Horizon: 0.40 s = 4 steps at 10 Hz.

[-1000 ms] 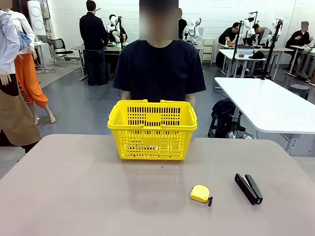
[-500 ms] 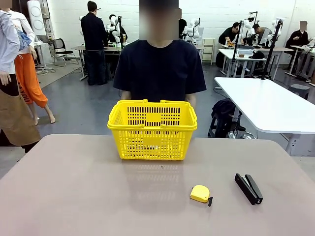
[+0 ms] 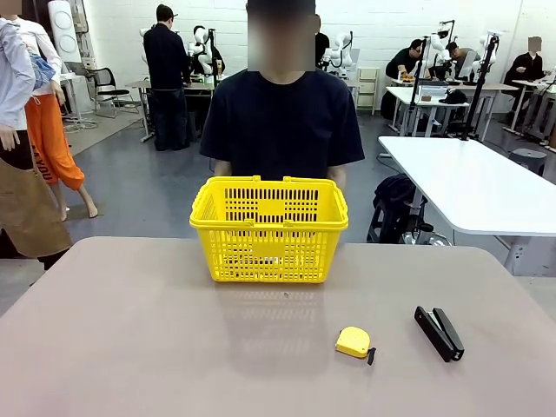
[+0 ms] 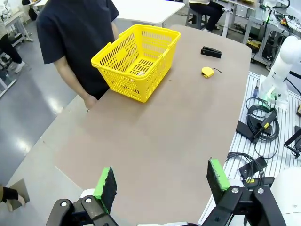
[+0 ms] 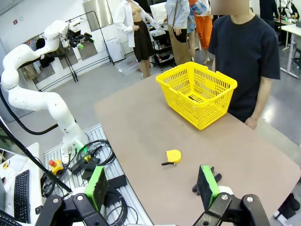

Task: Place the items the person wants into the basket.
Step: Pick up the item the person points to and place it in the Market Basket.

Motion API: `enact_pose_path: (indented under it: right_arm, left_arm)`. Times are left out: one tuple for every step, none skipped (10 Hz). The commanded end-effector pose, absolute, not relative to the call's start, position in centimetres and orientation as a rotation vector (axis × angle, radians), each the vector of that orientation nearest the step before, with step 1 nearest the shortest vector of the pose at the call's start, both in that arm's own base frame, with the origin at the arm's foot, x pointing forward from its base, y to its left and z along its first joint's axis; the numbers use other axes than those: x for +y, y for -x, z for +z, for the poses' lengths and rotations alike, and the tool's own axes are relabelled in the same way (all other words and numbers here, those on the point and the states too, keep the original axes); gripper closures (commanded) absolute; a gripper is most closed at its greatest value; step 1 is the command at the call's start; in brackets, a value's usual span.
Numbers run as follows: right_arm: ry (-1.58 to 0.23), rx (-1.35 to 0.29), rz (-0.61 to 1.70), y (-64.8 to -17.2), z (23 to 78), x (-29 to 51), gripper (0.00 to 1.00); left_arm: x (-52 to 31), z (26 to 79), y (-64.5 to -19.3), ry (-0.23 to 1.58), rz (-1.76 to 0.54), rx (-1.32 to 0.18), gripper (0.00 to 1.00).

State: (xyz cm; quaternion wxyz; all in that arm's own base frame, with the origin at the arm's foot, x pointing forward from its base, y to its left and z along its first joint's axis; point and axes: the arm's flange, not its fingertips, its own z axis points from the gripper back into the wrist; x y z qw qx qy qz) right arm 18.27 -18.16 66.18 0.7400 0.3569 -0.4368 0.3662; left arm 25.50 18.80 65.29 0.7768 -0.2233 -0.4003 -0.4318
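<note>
The yellow basket (image 3: 269, 248) stands at the far middle of the table, right in front of the person (image 3: 287, 122) in a black T-shirt. A small whitish patch shows on its floor; I cannot tell what it is. In the left wrist view my left gripper (image 4: 161, 179) hangs open and empty above the table's near corner, far from the basket (image 4: 157, 70). My right gripper (image 5: 152, 186) is open and empty too, high over the table edge, well short of the basket (image 5: 181, 106).
A small yellow tape measure (image 3: 353, 342) and a black stapler (image 3: 439, 333) lie on the near right of the table. The person's hand (image 4: 89, 101) rests at the far table edge. Cables lie beside each arm's base.
</note>
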Motion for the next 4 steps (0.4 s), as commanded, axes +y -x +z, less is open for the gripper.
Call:
enact_pose_path:
  right_arm:
    - [-0.801,-0.982,0.818,-18.39,66.34,-18.07,0.00]
    - [-0.801,-0.982,0.818,-18.39,66.34,-18.07,0.00]
    - [-0.801,-0.982,0.818,-18.39,66.34,-18.07,0.00]
    - [-0.801,-0.982,0.818,-18.39,66.34,-18.07,0.00]
  left_arm:
    - [18.84,65.26,-25.39,0.477,-0.946,-0.873,0.00]
    - [18.84,65.26,-25.39,0.477,-0.946,-0.873,0.00]
    - [18.84,65.26,-25.39,0.477,-0.946,-0.873,0.00]
    - [18.84,65.26,-25.39,0.477,-0.946,-0.873,0.00]
